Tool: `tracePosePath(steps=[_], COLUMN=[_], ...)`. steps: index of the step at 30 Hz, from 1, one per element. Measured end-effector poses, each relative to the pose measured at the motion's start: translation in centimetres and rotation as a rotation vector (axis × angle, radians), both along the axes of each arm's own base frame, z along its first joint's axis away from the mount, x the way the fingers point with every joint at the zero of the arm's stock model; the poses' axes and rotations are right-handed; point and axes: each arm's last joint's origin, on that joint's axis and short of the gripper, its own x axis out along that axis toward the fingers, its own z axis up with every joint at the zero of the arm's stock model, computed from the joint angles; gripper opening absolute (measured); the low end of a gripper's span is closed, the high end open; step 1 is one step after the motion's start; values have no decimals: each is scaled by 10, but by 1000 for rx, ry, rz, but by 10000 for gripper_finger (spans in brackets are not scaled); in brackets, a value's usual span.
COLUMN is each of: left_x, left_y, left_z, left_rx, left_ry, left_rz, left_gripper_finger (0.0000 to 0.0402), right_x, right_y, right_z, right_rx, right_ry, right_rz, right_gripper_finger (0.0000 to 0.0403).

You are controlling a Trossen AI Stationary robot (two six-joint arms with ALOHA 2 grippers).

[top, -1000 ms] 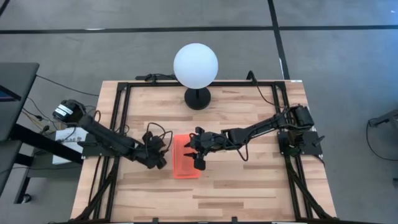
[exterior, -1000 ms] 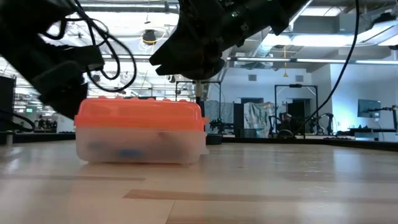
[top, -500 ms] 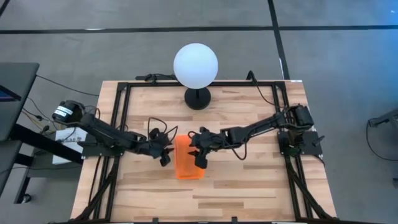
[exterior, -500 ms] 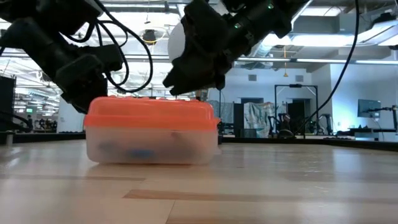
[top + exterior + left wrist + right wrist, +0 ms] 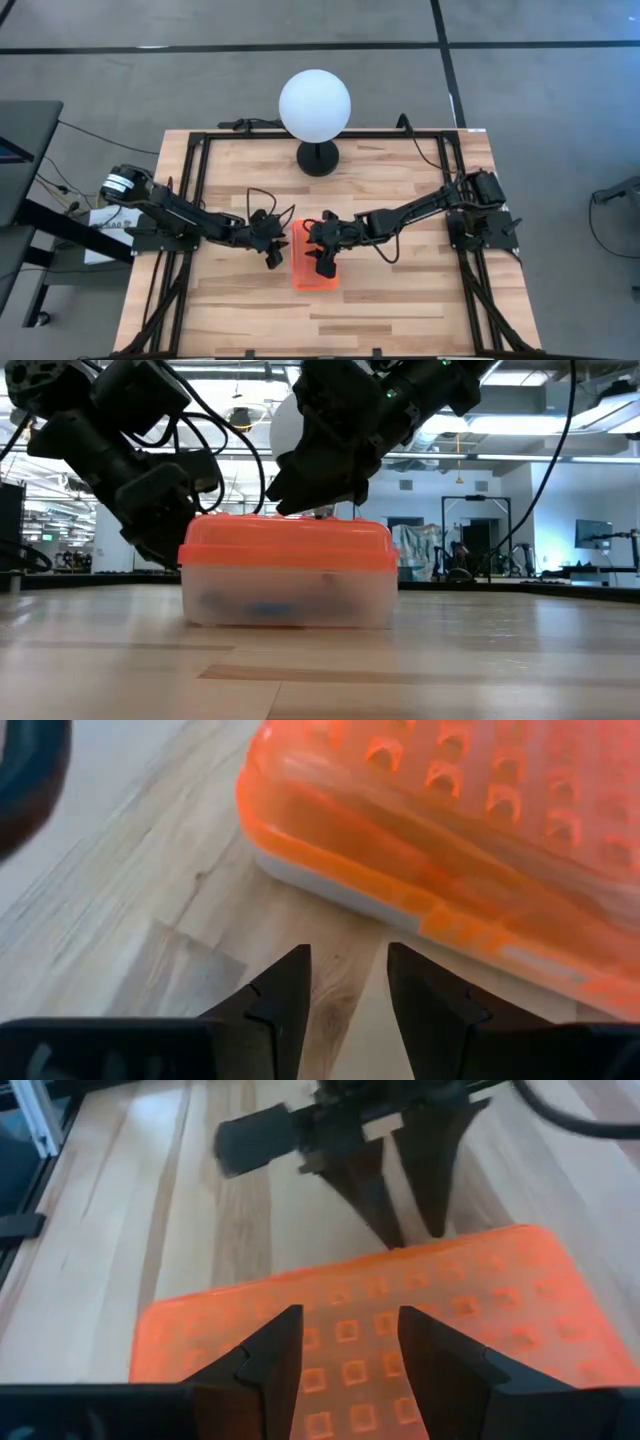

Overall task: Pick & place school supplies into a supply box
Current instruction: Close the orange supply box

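While the lidded supply box (image 5: 313,262) rests on the desk (image 5: 400,310), just ahead of the left gripper (image 5: 273,256) and beneath the right gripper (image 5: 325,266), both sets of fingers empty and parted, further contact risks sliding it.

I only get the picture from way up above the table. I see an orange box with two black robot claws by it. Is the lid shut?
Observer: Yes. From table height the bright orange lid sits flat on the clear plastic box.
Operator: Is anything inside it?
Observer: Yes, blurry shapes, one of them blue, show through the clear wall.
Operator: Is the right claw grabbing the lid?
Observer: No. The right gripper hangs open above the lid.
Operator: And the left one?
Observer: The left gripper is open and empty beside the box, its tips pointing at the box's side.
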Motion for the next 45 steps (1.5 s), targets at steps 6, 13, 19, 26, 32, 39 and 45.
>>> tracePosePath(steps=[6,13,19,26,32,39,45], left_x=[2,5,5,6,6,6,5], left_y=[3,11,10,10,9,9,8], left_z=[2,4,4,4,4,5,11], left_rx=[24,8,1,-7,-20,-25,-28], left_ry=[-38,-56,-55,-61,-60,-63,-88], left_rz=[48,71,65,58,45,41,38], left_gripper_finger=[129,129,129,129,129,129,129], right_x=[-4,-3,-4,1,5,5,5], right_y=[9,11,6,3,9,5,5], right_z=[-4,-3,-5,-24,-41,-43,-43], right_rx=[1,4,3,40,81,74,74], right_ry=[-10,-28,-7,51,72,85,88], right_rz=[26,29,14,-13,-51,-76,-73], right_gripper_finger=[153,152,146,144,148,141,138])
